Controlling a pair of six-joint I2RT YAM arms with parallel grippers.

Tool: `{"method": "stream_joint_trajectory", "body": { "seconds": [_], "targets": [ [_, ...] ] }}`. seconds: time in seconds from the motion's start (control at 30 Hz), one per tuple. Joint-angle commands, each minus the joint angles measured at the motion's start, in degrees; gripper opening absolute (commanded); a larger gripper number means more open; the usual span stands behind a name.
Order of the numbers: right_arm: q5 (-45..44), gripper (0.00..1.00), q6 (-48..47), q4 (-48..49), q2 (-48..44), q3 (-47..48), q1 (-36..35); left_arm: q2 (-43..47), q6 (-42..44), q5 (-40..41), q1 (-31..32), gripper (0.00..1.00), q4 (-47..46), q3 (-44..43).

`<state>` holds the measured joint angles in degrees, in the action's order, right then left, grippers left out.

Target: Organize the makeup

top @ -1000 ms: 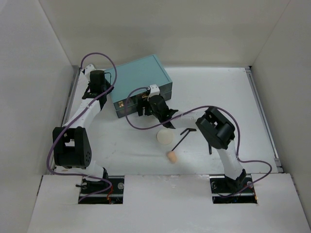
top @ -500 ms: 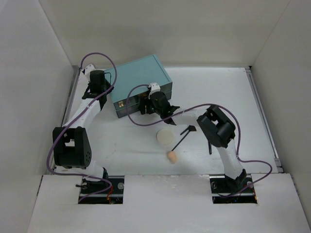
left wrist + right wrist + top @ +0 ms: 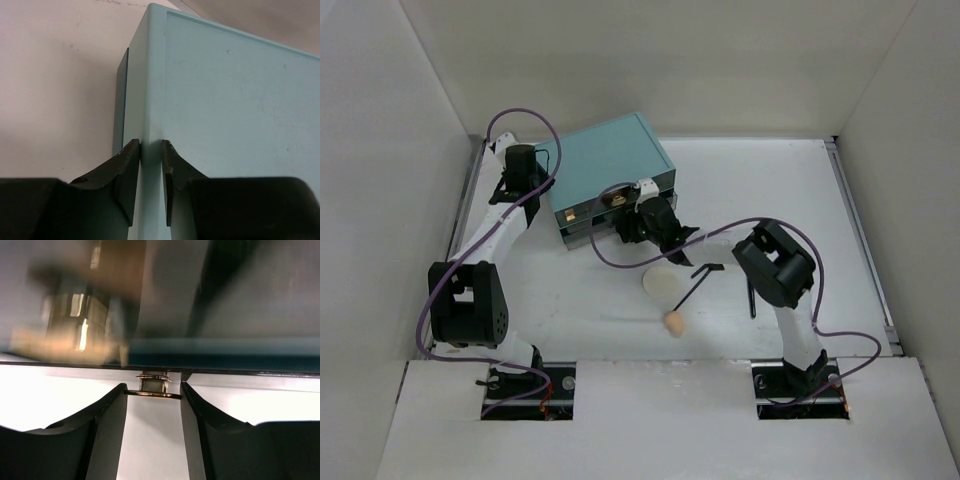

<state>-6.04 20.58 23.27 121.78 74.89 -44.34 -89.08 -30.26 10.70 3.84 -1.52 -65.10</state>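
Right wrist view has my right pincer [image 3: 152, 389] drawn narrow around a gold handle [image 3: 151, 380] on the grey drawer under the teal box [image 3: 610, 160], with both fingers touching its plate. The drawer front beyond is blurred, so I cannot tell what it holds. My left pincer [image 3: 150, 145] is pinched narrow on the box's top edge at its 9 o'clock side, which I judge braces it. The loose makeup lies on the table [image 3: 840, 220]: the cream puff [image 3: 662, 283] at 5 o'clock of my right pincer, the peach sponge [image 3: 673, 323] at 6 o'clock of the puff, a thin black pencil [image 3: 691, 290] slanting at the puff's 3 o'clock, and a second pencil [image 3: 752, 300] just beside my right arm. I expect puff and sponge to be light and squashy, best nipped across the middle. The pencils look stiff, low and apt to roll, best taken mid-shaft. Open table lies toward 3 o'clock, but my purple cable [image 3: 620, 262] droops near the puff's 10 o'clock edge and might snag.
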Motion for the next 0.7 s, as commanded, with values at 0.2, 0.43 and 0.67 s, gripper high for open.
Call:
{"method": "stream_joint_trajectory", "body": {
  "seconds": [0.2, 0.43, 0.67],
  "targets": [
    [-1.4, 0.25, 5.6, 1.7, -16.6, -17.1, -4.2, -1.5, 0.0, -4.8, 1.9, 0.08, 7.5, 1.5],
    [-1.5, 0.47, 7.0, -1.6, -23.6, -22.9, -5.2, -1.9, 0.1, -4.7, 2.4, 0.08, 7.8, 1.1],
    [-1.5, 0.74, 6.1, -7.6, -30.1, -22.9, -5.5, -0.7, 0.5, -4.9, 2.6, 0.1, 8.0, -0.1]
  ]
}}
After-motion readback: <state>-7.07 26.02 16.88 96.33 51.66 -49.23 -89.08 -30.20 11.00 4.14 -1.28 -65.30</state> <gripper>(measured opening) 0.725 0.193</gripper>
